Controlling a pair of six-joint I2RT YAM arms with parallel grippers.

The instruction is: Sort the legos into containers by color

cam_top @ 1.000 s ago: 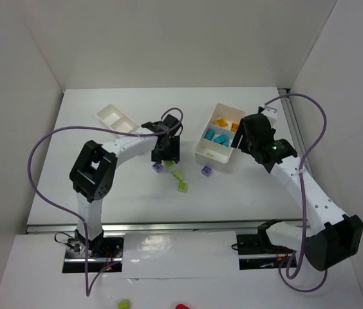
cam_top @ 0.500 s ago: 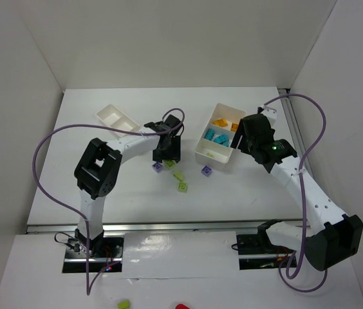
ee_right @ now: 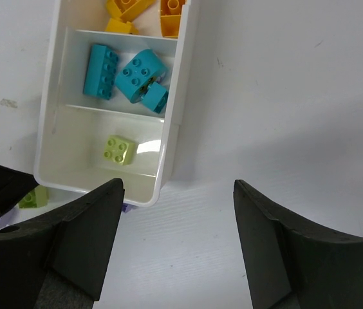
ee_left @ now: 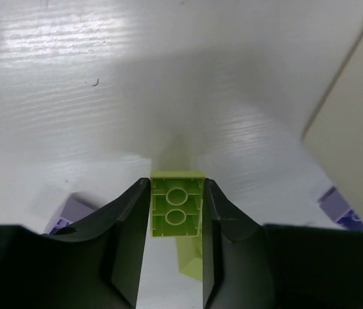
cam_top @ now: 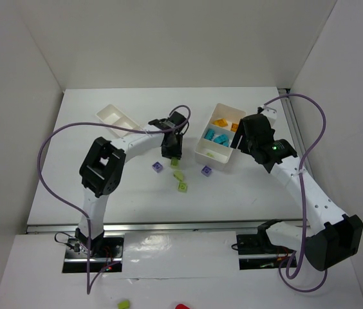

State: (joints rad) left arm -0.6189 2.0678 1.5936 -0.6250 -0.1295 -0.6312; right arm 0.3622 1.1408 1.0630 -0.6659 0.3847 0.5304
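My left gripper [cam_top: 172, 153] [ee_left: 176, 193] is shut on a lime green lego [ee_left: 176, 207] and holds it above the table, left of the three-section tray [cam_top: 202, 149]. That tray holds orange legos [ee_right: 130, 9], cyan legos [ee_right: 141, 74] and one lime lego [ee_right: 119, 150], each colour in its own section. Two lime legos [cam_top: 179, 175] [cam_top: 183, 187] and two purple legos [cam_top: 158, 166] [cam_top: 206, 170] lie on the table. My right gripper [cam_top: 241, 140] [ee_right: 178, 244] is open and empty beside the tray's right side.
The smaller two-section tray [cam_top: 107, 116] stands at the back left; I see nothing in it. Purple cables arch over both arms. White walls close in the table on three sides.
My left gripper has moved to the right, closer to the three-section tray. The right arm has not moved.
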